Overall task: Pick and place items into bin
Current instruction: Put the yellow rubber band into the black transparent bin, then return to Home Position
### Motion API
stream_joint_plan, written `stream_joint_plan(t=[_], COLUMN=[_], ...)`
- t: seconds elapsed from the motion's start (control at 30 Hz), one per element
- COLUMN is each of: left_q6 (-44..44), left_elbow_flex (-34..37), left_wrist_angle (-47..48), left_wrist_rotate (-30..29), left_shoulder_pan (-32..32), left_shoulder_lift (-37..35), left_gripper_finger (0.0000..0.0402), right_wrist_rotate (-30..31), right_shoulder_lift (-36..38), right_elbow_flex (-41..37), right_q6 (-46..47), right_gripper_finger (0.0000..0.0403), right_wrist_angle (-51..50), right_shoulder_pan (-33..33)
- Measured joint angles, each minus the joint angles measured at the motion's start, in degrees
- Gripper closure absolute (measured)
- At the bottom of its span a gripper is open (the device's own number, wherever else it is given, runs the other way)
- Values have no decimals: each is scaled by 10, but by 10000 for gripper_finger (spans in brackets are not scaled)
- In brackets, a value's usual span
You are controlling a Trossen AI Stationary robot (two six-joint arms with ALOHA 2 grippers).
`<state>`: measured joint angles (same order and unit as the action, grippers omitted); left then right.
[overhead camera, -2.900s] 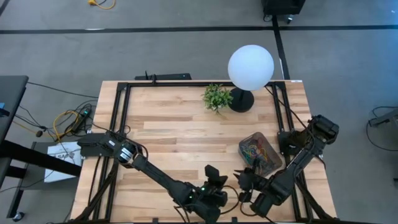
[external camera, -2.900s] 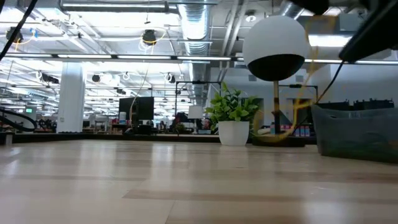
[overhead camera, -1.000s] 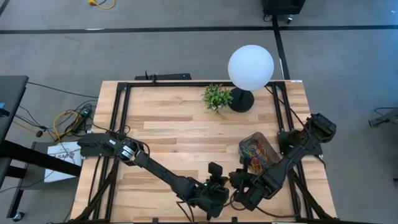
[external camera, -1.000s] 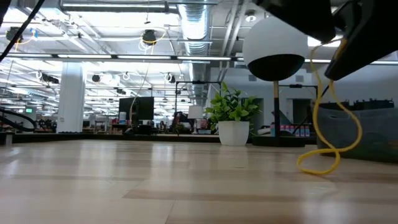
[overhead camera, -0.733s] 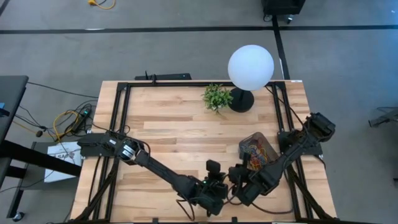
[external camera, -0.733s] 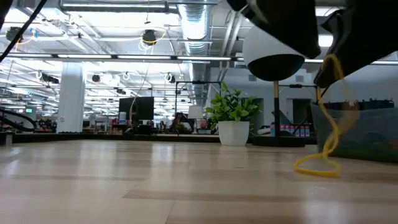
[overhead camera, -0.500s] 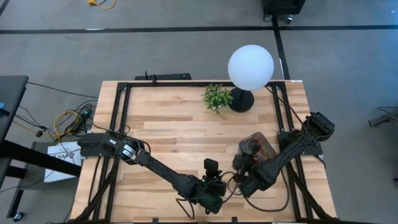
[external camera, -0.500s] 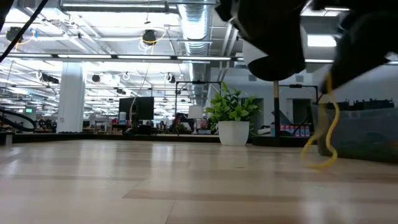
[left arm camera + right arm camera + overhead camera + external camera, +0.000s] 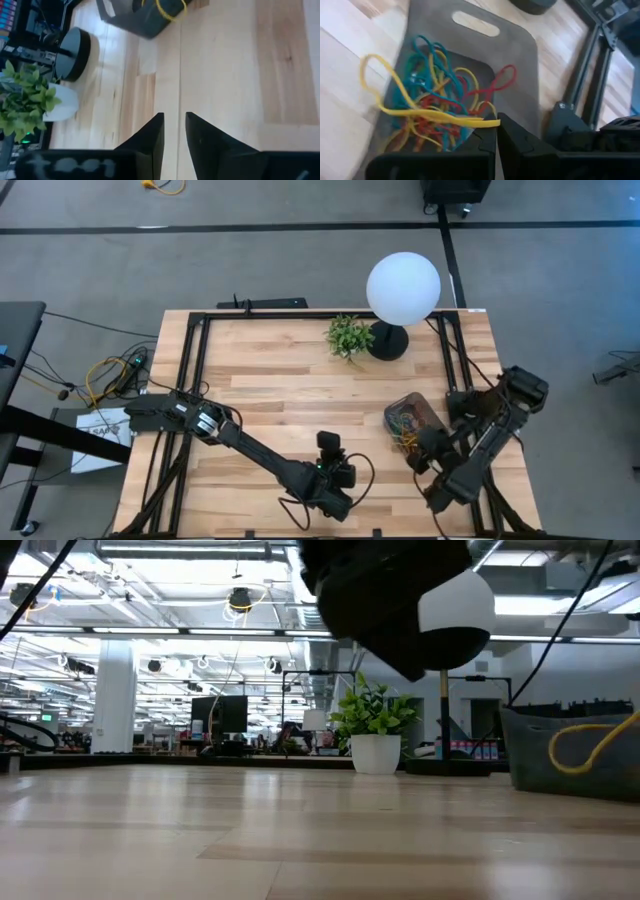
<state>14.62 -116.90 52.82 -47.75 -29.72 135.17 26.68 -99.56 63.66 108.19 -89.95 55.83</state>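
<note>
The right pincer (image 9: 496,131) is hanging over the small dark grey translucent plastic bin (image 9: 520,60) on the light wooden table (image 9: 270,380), its fingers clenched on a long yellow rubber-band loop (image 9: 410,111) that is draping over the bin's edge. Many red, blue and yellow rubber bands (image 9: 445,100) are lying tangled inside. The left pincer (image 9: 174,131) is hovering near the table's front edge, released and grasping nothing. No readable writing is showing.

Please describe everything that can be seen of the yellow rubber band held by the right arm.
The yellow rubber band is a thin, floppy loop. One end is pinched in the shut right pincer. The rest lies across the tangle of coloured bands in the dark grey bin, and a loop of it hangs over the bin's wall, outside.
</note>
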Motion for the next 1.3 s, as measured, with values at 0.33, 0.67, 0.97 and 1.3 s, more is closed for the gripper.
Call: stream_joint_plan(t=[0.33,0.67,0.97,1.3], left_q6=[102,272,269,208], left_elbow_flex=[0,17,12,12], left_wrist_angle=[184,368,372,372], left_wrist_rotate=[-31,-60,-61,-68], left_shoulder_pan=[-1,-21,-51,-93], left_shoulder_lift=[0,-16,-40,-140], left_gripper_finger=[331,332,332,332], right_wrist_rotate=[-123,-69,-72,-119], right_shoulder_lift=[-1,-1,-1,-1], right_elbow_flex=[-122,-64,-55,98], right_q6=[100,104,92,-143], right_gripper_finger=[401,360,331,331], right_wrist_angle=[16,11,12,1], right_shoulder_pan=[11,6,-14,-40])
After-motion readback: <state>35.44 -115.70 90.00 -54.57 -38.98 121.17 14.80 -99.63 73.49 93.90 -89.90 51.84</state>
